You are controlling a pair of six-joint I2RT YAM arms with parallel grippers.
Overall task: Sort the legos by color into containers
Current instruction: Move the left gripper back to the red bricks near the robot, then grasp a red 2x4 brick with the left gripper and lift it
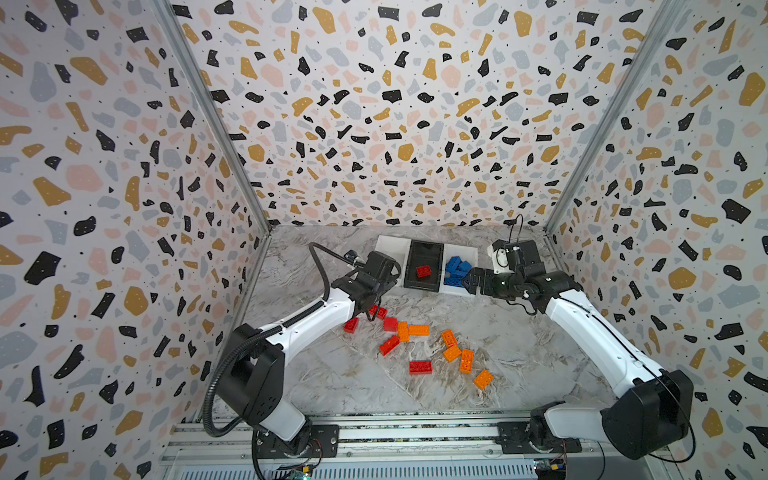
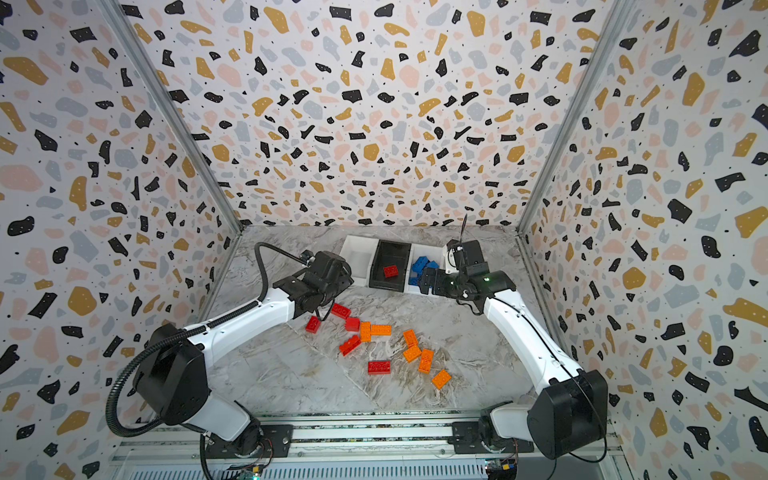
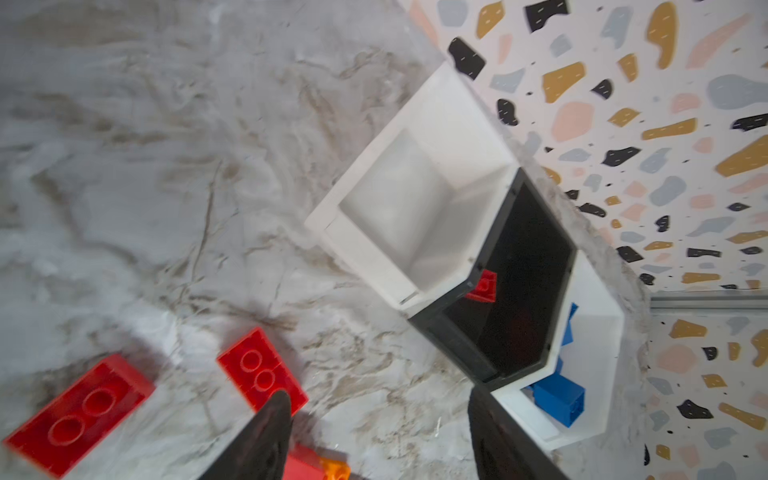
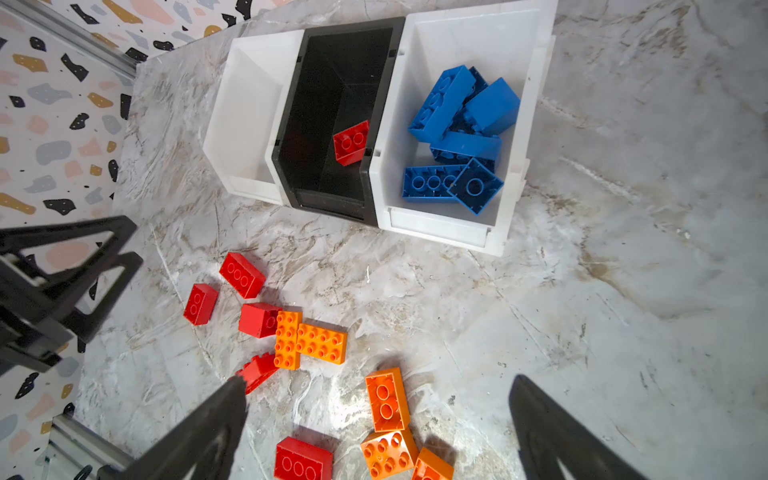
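Three joined containers stand at the back: an empty white bin (image 1: 392, 249), a black middle bin (image 1: 424, 253) holding one red lego (image 1: 424, 271), and a white bin (image 4: 440, 232) with several blue legos (image 4: 461, 124). Loose red legos (image 1: 390, 324) and orange legos (image 1: 452, 353) lie scattered mid-table. My left gripper (image 3: 378, 399) is open and empty, raised well above the table just in front of the bins, near the loose red legos (image 3: 262, 370). My right gripper (image 4: 378, 384) hangs open and empty by the front of the blue-filled bin (image 1: 469, 282).
Patterned walls close in the table on three sides, with metal corner posts (image 1: 216, 124). An aluminium rail (image 1: 374, 432) carrying both arm bases runs along the front edge. Bare marble surface (image 1: 519, 353) lies to the right of the orange legos.
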